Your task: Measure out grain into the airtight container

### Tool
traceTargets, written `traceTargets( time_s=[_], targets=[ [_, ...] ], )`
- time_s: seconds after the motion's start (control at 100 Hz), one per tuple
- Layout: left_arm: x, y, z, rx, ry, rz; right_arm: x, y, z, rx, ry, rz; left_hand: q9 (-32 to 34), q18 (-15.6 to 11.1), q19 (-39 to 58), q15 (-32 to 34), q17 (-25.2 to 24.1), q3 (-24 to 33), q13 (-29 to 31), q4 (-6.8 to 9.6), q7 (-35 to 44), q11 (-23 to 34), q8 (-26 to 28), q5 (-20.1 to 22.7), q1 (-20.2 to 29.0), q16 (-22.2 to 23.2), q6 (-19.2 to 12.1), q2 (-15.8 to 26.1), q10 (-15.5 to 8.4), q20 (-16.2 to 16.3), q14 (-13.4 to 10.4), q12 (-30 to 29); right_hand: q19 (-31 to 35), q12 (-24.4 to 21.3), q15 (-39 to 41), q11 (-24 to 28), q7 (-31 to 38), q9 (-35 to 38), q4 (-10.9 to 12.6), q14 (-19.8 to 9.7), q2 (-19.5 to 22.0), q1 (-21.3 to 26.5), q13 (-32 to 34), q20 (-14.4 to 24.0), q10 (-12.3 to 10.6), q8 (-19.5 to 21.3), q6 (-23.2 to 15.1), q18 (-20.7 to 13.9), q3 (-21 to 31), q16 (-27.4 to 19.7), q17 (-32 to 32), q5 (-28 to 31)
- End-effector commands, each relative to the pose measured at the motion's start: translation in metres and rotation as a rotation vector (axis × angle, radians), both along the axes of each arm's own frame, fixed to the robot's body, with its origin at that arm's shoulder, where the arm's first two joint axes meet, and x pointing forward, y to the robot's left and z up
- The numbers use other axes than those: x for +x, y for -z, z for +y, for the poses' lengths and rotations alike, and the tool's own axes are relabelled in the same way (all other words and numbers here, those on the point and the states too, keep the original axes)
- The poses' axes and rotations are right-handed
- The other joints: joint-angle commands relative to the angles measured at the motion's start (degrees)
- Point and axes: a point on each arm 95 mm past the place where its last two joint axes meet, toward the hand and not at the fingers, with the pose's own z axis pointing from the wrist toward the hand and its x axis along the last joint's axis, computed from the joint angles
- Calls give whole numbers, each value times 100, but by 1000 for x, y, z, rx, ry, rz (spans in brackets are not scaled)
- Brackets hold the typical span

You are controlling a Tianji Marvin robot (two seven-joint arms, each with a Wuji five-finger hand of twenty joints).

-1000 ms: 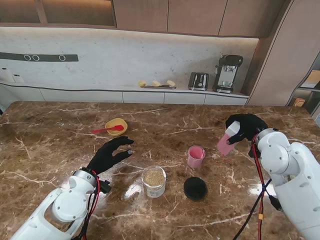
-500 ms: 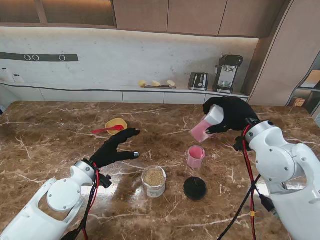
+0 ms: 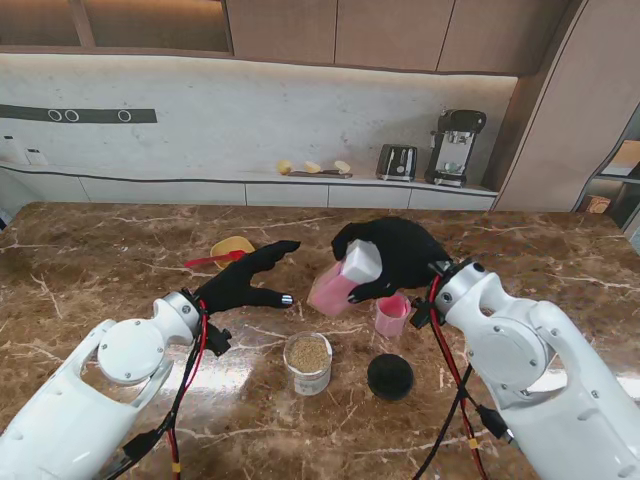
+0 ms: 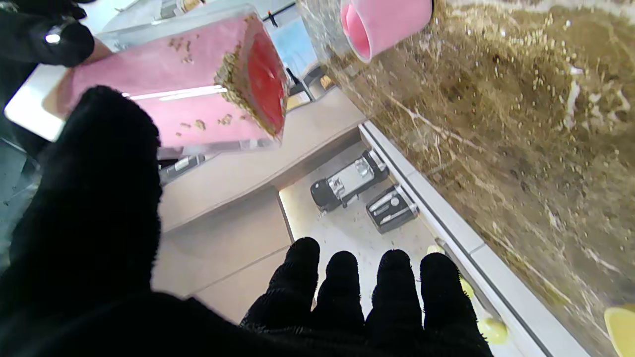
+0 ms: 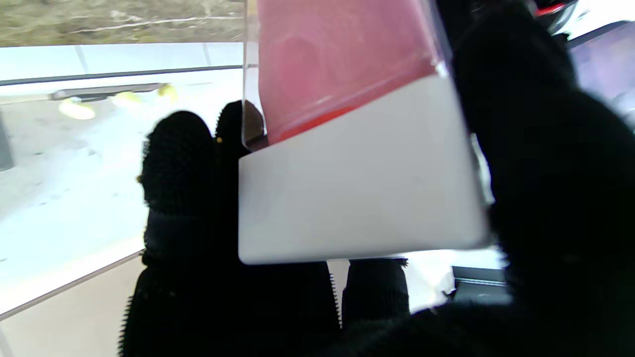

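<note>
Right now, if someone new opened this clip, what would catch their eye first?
Probably the right hand in its black glove, holding a pink container with a white base tilted over the middle of the marble table, grains clinging inside it. Nearer to me stands a clear jar of grain, with a black lid to its right. The left hand hovers open beside a yellow bowl.

No text, label, brand, number or sign can be read in any of the views, neither on the things on the table nor on the appliances on the far counter.
</note>
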Motion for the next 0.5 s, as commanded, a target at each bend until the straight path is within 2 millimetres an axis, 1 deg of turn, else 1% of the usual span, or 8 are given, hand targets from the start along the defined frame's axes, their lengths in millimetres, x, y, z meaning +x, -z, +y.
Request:
traceTargets(
  time_s=[0.0, 0.12, 0.16, 0.21, 0.3, 0.39, 0.46, 0.49],
  targets=[
    [-2, 4, -4, 6, 34, 30, -1, 3, 9, -19, -38, 16, -305, -145, -225, -115, -74, 220, -375, -163, -21, -257, 163, -280, -179, -82, -70, -278, -133, 184, -283, 43, 135, 475, 647, 499, 633, 614, 243, -514, 786, 1307, 594, 58, -1077, 103, -98, -396, 1078, 363, 94, 274],
    [-5, 6, -9, 9, 85, 46, -5, 2, 20, -38, -84, 14, -329, -23, -273, -102, -94, 477, -357, -241, 149, -247, 600, -581, -339, -67, -290, -383, -223, 446, -248, 299, 127, 482, 638, 495, 627, 614, 243, -515, 796, 1299, 596, 72, -1083, 104, -92, -402, 1083, 370, 98, 261],
    [-5, 7, -10, 6, 103, 52, -5, 2, 24, -46, -96, 16, -316, 177, -73, -58, -113, 512, -289, -257, 173, -233, 682, -507, -361, -25, -402, -412, -242, 631, -166, 340, 125, 482, 636, 492, 623, 611, 242, -518, 804, 1290, 596, 76, -1077, 103, -92, -402, 1081, 372, 98, 255],
    [-7, 7, -12, 10, 116, 56, -5, 2, 27, -62, -110, 16, -301, 612, 506, 87, -89, 511, -88, -268, 165, -206, 753, -459, -364, 158, -570, -414, -310, 1087, -6, 380, 123, 482, 633, 486, 614, 605, 239, -523, 818, 1272, 596, 81, -1076, 98, -89, -402, 1076, 375, 98, 242],
    [-8, 6, -14, 34, 127, 39, -3, 2, 32, -81, -126, 16, -291, 1234, 1496, 812, 84, 233, 854, -224, 106, -193, 790, -445, -285, 1356, -935, -308, -380, 2252, 548, 436, 116, 482, 620, 477, 597, 594, 239, -528, 825, 1264, 581, 88, -1078, 89, -83, -405, 1081, 376, 92, 222],
    [-9, 7, -15, 59, 139, 32, 0, 2, 35, -81, -133, 21, -237, 1543, 2017, 1390, 328, -69, 1682, -179, 114, -67, 816, -378, -213, 2245, -1024, -183, -356, 2904, 828, 526, 110, 485, 613, 475, 597, 595, 242, -528, 836, 1263, 578, 97, -1078, 87, -80, -407, 1088, 381, 92, 226],
    [-10, 9, -17, 64, 147, 38, 1, 2, 38, -81, -136, 21, -149, 1633, 2403, 1722, 511, -195, 2092, -157, 144, 77, 826, -272, -175, 2502, -1027, -114, -314, 3168, 924, 569, 107, 487, 611, 474, 598, 599, 241, -527, 833, 1260, 580, 104, -1080, 85, -87, -407, 1088, 388, 92, 230],
    [-10, 10, -17, 60, 148, 41, 2, 2, 39, -81, -137, 21, -76, 1655, 2560, 1847, 619, -254, 2308, -146, 185, 133, 837, -179, -142, 2562, -975, -93, -289, 3241, 856, 572, 106, 488, 611, 474, 599, 600, 239, -524, 831, 1256, 580, 107, -1076, 85, -86, -407, 1088, 390, 92, 231]
  ],
)
